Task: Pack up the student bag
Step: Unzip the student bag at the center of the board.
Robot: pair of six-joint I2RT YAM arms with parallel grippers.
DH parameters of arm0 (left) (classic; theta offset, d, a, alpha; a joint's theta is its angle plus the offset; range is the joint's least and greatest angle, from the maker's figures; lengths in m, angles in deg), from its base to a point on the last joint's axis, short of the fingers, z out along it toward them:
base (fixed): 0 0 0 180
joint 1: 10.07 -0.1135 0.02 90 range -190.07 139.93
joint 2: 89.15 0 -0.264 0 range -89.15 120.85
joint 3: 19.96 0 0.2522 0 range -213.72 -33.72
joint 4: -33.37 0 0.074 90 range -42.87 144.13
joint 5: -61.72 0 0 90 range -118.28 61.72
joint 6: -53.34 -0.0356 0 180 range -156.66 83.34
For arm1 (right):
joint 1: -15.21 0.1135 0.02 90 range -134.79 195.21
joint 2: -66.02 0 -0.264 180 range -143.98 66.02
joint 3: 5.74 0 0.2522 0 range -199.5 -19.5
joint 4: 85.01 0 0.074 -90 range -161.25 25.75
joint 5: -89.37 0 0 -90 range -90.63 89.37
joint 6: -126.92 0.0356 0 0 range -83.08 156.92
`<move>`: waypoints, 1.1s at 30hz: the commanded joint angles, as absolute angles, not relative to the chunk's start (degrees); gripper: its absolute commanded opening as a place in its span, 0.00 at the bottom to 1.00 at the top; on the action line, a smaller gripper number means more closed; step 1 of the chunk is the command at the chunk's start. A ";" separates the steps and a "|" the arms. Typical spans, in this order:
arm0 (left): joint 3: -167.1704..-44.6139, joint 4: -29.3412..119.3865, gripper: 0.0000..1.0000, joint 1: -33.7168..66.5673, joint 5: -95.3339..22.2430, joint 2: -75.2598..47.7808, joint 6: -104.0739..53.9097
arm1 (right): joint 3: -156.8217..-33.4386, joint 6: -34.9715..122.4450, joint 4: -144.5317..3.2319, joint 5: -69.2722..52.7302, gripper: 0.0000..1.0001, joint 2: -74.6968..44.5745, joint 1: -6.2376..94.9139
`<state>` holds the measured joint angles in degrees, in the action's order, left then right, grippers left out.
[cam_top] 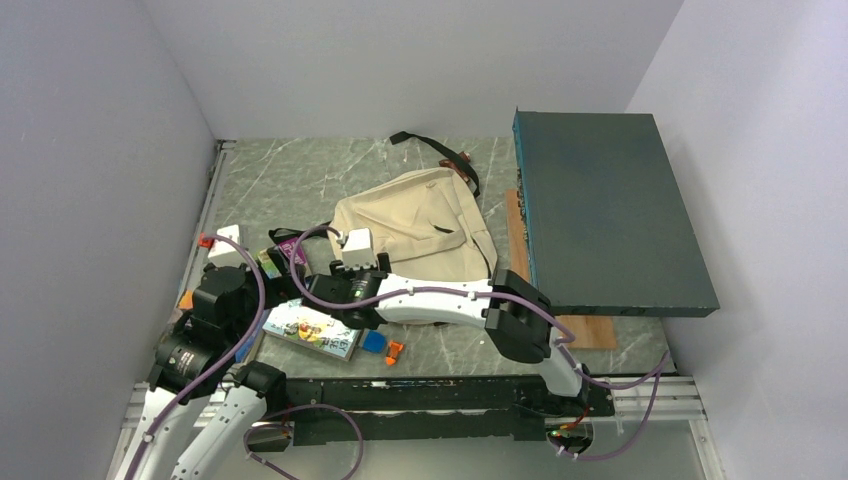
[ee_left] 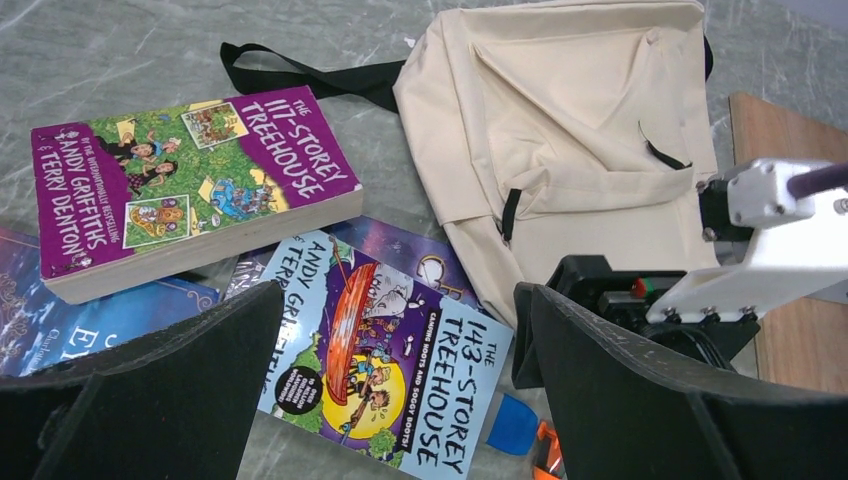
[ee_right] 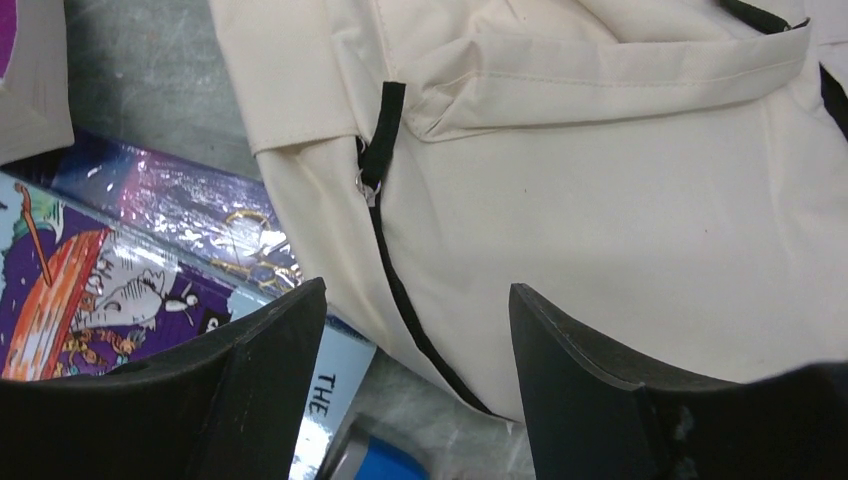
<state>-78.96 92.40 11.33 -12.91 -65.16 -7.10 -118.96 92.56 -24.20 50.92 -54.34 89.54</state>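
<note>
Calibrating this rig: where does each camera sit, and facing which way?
Top external: high, near side, looking down on the table; left arm and right arm show.
Left wrist: on the left arm, facing the student bag past the open left gripper.
Right wrist: close over the bag's zip pull, framed by the open right gripper.
Shared: both wrist views show the 143-Storey Treehouse book.

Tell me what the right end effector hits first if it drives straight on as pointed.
Likely the soft beige canvas backpack, right around its black zipper; depth is unclear.
</note>
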 commanded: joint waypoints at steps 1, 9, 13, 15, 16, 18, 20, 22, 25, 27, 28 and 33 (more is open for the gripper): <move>-78.49 90.89 1.00 11.69 -16.96 -64.04 -7.89 | -121.30 91.83 -21.77 53.92 0.72 -50.15 91.61; -75.62 87.93 1.00 11.70 -21.70 -61.92 -4.35 | -118.50 92.21 -18.13 54.71 0.75 -41.70 97.85; -72.16 83.61 1.00 11.64 -28.80 -58.36 -0.68 | -114.14 89.66 -21.41 52.60 0.76 -35.48 99.97; -70.34 80.45 1.00 11.66 -33.73 -55.21 1.41 | -111.25 86.63 -24.65 50.88 0.76 -32.25 100.62; -69.49 78.87 1.00 11.65 -36.83 -53.25 2.21 | -108.97 84.74 -26.48 50.41 0.76 -30.61 101.04; -68.14 75.45 0.97 11.72 -40.40 -49.05 2.97 | -105.68 81.71 -30.33 49.54 0.77 -27.26 101.65; -67.11 72.32 0.94 11.72 -42.80 -44.51 3.65 | -103.16 79.69 -33.34 48.87 0.77 -24.34 101.97; -66.45 68.78 0.90 11.72 -44.75 -39.82 3.65 | -101.16 78.01 -34.81 48.82 0.77 -21.66 102.32; -67.79 66.33 0.83 12.89 -43.96 -32.24 3.04 | -98.64 74.94 -37.46 48.98 0.77 -18.18 102.57; -70.14 66.41 0.83 15.50 -40.87 -27.20 2.53 | -97.74 73.51 -37.95 49.16 0.77 -16.66 102.66; -71.39 66.53 0.83 16.63 -39.60 -24.55 2.25 | -97.38 72.94 -38.09 49.37 0.77 -15.99 102.66; -75.44 64.62 0.81 19.45 -37.55 -14.26 2.24 | -96.53 70.25 -38.55 49.39 0.77 -13.93 102.66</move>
